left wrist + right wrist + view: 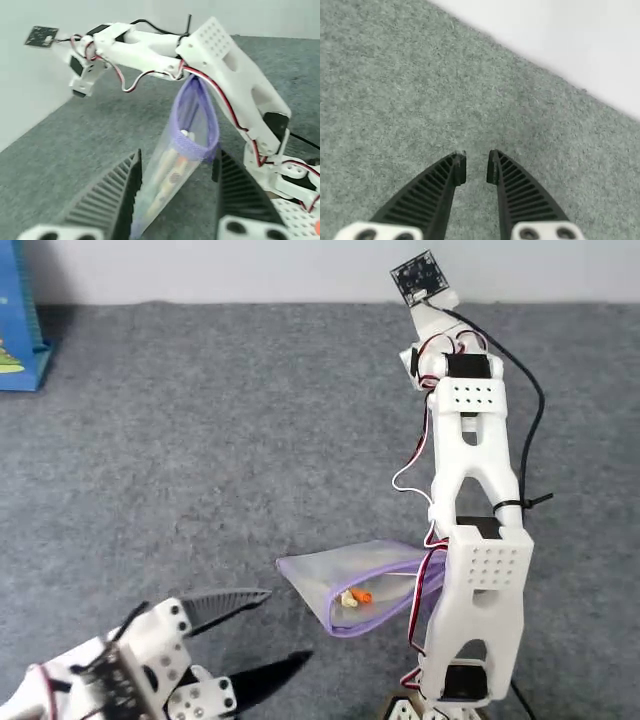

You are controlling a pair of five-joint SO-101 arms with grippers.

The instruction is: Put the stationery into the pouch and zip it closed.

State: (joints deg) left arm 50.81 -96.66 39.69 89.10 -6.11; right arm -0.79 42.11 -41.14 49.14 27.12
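Where pouch (318, 575) lies open, stationery (357, 597) inside

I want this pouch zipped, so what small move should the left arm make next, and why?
Probably ease the open left gripper forward to the translucent purple-edged plastic pouch: it sits short of the pouch, the orange and white stationery already lies inside, and the mouth looks unzipped.

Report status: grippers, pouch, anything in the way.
Left gripper jaws open, empty, facing pouch. Right gripper jaws barely apart, empty, by the wall. Mouth open, stationery inside. Right arm above pouch end.
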